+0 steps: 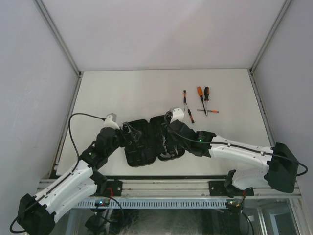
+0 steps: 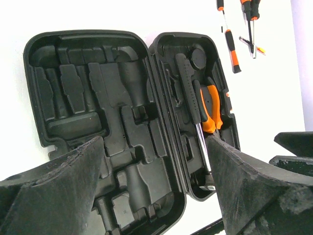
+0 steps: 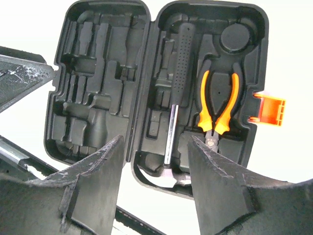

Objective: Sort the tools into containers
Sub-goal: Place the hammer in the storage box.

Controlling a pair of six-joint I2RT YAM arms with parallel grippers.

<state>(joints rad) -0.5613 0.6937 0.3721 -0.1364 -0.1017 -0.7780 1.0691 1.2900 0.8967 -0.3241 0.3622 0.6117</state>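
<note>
The black tool case (image 1: 142,152) lies open near the table's front edge. Its right half holds a hammer (image 3: 178,73) with a black handle and orange-handled pliers (image 3: 217,103). The left half (image 2: 98,112) has only bare moulded slots. My left gripper (image 2: 155,142) hovers open above the far part of the case's left half, holding nothing. My right gripper (image 3: 156,139) is open over the hammer's head end with nothing between its fingers. Several orange-and-black screwdrivers (image 1: 200,100) lie on the table beyond the case, also visible in the left wrist view (image 2: 232,46).
The case's orange latch (image 3: 269,110) sticks out from its right side. Both arms (image 1: 234,149) reach in from the front rail (image 1: 161,183) and meet over the case. Grey walls close in the white table (image 1: 122,93) on three sides.
</note>
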